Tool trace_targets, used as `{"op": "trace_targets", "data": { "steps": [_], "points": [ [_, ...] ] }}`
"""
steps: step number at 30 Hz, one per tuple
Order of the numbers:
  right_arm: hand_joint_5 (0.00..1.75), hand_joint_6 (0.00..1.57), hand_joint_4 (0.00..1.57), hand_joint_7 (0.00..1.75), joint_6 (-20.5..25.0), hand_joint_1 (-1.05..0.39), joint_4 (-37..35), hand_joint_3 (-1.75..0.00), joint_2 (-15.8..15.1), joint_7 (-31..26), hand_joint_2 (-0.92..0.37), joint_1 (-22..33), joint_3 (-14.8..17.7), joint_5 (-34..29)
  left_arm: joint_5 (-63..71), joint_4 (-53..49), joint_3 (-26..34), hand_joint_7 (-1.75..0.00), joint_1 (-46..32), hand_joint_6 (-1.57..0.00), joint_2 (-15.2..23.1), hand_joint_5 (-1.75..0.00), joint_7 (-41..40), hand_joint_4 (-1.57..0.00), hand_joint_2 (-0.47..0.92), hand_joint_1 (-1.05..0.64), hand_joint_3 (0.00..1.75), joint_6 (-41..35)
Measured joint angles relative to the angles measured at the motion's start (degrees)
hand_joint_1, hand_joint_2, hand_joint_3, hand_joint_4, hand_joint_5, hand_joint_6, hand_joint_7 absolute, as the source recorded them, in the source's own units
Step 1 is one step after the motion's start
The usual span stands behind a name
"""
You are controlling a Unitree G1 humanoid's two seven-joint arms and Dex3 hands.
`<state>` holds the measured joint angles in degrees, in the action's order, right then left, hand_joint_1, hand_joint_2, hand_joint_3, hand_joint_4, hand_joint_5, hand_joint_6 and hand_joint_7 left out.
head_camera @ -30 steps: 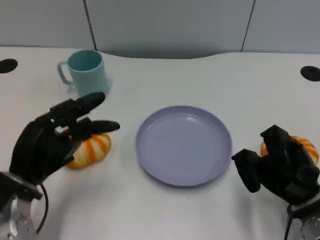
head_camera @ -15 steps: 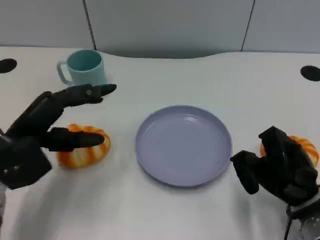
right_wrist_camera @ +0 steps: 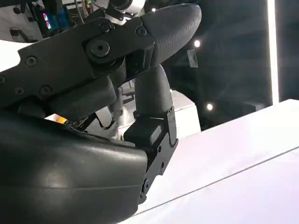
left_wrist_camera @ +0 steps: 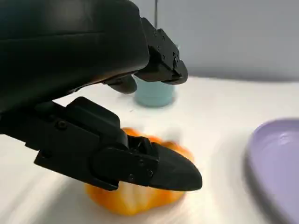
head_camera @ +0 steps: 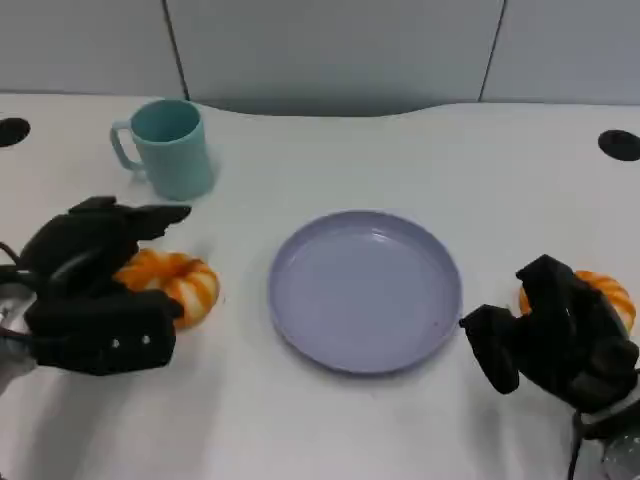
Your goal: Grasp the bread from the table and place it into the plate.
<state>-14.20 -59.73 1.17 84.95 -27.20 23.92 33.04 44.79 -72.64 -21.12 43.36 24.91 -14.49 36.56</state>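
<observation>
Bread (head_camera: 170,285) — looking soft, light, crushable; best cupped across its sides. Left hand (head_camera: 95,290) hovering over it, fingers spread, gripping nothing.

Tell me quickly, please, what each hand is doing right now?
Left hand: open, fingers apart around the left bread, not yet gripping it.
Right hand: fingers curled in, holding nothing; the other bread lies just behind it.
</observation>
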Motion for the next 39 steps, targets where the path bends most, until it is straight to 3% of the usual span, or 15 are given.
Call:
{"op": "trace_targets", "data": {
  "steps": [3,7,10,13,17,20,22,24,26,28,39],
  "points": [
    [1.75,0.66,0.85,1.73,0.1,-0.39,0.47,0.0,0.01,-0.2,-0.9,0.27,-0.19,0.02,0.3,-1.28,-2.04,-0.01,0.46,-0.25,-0.31,-0.38,-1.16,0.0,0.92,-1.05,0.24,-1.33],
    [1.75,0.61,0.83,1.73,0.12,-0.37,3.48,0.0,0.51,-1.8,-0.92,2.3,-0.55,0.05,1.22,-4.19,-5.31,0.0,1.28,-0.23,-2.4,-0.38,0.83,0.0,0.92,-1.05,0.19,-9.15],
    [1.75,0.64,0.83,1.72,0.91,-0.36,4.69,0.0,0.75,-1.84,-0.91,3.29,-0.59,0.27,1.11,-4.9,-6.46,-0.01,1.28,-0.25,-3.31,-0.46,2.1,0.0,0.92,-1.03,0.19,-11.54],
    [1.75,0.65,0.84,1.72,1.61,-0.37,5.57,-0.01,0.85,-2.2,-0.92,3.5,-0.83,0.29,0.43,-4.93,-6.62,-0.03,1.34,-0.28,-3.75,-0.62,3.08,-0.02,0.92,-0.9,0.12,-12.84],
    [1.75,0.67,0.84,1.75,1.48,-0.35,5.81,-0.01,0.87,-1.65,-0.92,3.55,-0.74,0.44,0.15,-4.96,-7.13,-0.12,1.69,-0.59,-4.5,-0.75,3.49,-0.29,0.91,-0.54,0.03,-14.59],
    [1.75,0.66,0.84,1.75,-0.06,-0.35,5.48,0.0,0.98,-0.82,-0.91,3.51,-0.53,0.56,0.77,-5.0,-8.7,-0.15,2.42,-0.89,-4.93,-1.09,2.55,-0.5,0.91,-0.37,0.01,-16.46],
    [1.75,0.66,0.84,1.75,-1.2,-0.35,5.08,0.0,1.26,-0.69,-0.91,3.5,-0.33,0.83,0.92,-5.05,-9.43,-0.15,2.84,-0.94,-5.37,-1.15,1.21,-0.54,0.91,-0.34,0.01,-17.59],
    [1.75,0.66,0.83,1.75,-1.62,-0.35,4.87,0.0,1.5,-0.62,-0.9,3.5,-0.32,1.28,1.01,-5.09,-9.86,-0.2,2.87,-1.06,-5.7,-1.39,-0.19,-0.63,0.86,-0.27,0.0,-18.14],
    [1.75,0.65,0.83,1.75,-0.95,-0.35,4.85,0.0,1.48,-0.64,-0.9,3.5,-0.38,1.4,1.01,-5.16,-10.31,-0.27,2.86,-1.08,-5.72,-1.56,-2.2,-0.56,0.87,-0.26,0.01,-18.17],
    [1.75,0.65,0.82,1.75,-0.32,-0.36,4.85,0.0,1.48,-0.76,-0.9,3.5,-0.44,1.44,0.98,-5.19,-10.44,-0.3,2.86,-1.08,-5.73,-1.61,-3.03,-0.52,0.89,-0.25,0.02,-18.16],
    [1.75,0.64,0.84,1.75,-0.32,-0.35,4.44,-0.01,1.56,-1.82,-0.91,3.08,-0.55,1.49,1.75,-5.14,-11.92,-0.39,3.53,-1.01,-3.61,-1.61,-11.87,-0.52,0.92,-0.26,0.07,-13.05]
  ]
}}
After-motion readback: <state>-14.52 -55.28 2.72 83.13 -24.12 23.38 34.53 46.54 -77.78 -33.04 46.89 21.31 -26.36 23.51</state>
